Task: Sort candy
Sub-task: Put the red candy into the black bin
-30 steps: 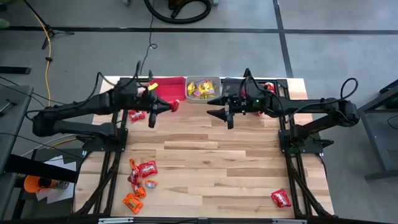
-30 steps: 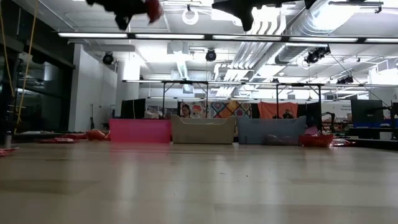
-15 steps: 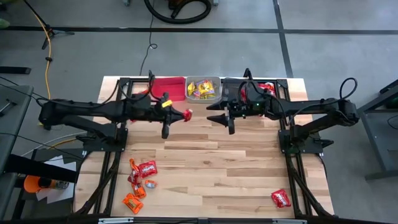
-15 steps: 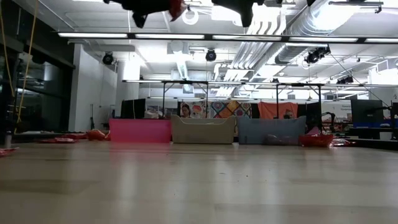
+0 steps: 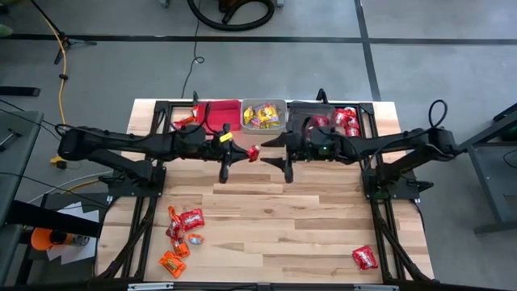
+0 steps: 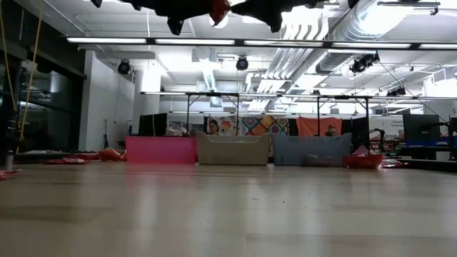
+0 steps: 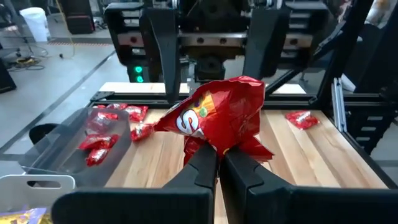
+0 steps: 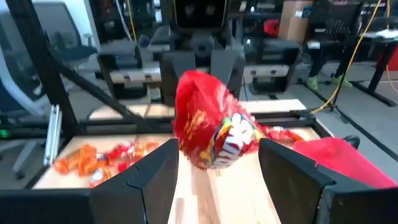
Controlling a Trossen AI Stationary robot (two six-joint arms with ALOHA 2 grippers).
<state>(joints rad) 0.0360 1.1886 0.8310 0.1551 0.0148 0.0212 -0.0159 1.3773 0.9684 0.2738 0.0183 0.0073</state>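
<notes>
My left gripper (image 5: 244, 153) is shut on a crumpled red candy packet (image 5: 254, 153), high above the table's middle back; the low view shows the packet (image 6: 218, 8) at its top edge. My right gripper (image 5: 279, 156) faces it, open. In the right wrist view the packet (image 8: 214, 127) stands between the two fingers (image 8: 143, 180) without touching them. The red bin (image 5: 220, 113), the clear grey bin (image 5: 264, 113) with yellow candies and the dark bin (image 5: 305, 113) with red candies stand in a row at the far edge. My left gripper pinches the red packet by its crimped end (image 7: 214, 148) between its two shut fingers (image 7: 199, 168). The fingers lie level and come from the table's left side. The packet sticks out past the fingertips, crumpled and lifted clear of the table.
Several red and orange candies (image 5: 182, 230) lie at the near left, and one red packet (image 5: 364, 258) lies at the near right. More red candies lie by the far right corner (image 5: 347, 120) and far left (image 5: 184, 117). The middle of the wooden table (image 5: 275, 210) is bare.
My left gripper has carried the red packet toward the table's right, away from the red bin, up to my right gripper. My right gripper has moved a little toward the table's left, so its open fingers now stand on either side of the packet.
</notes>
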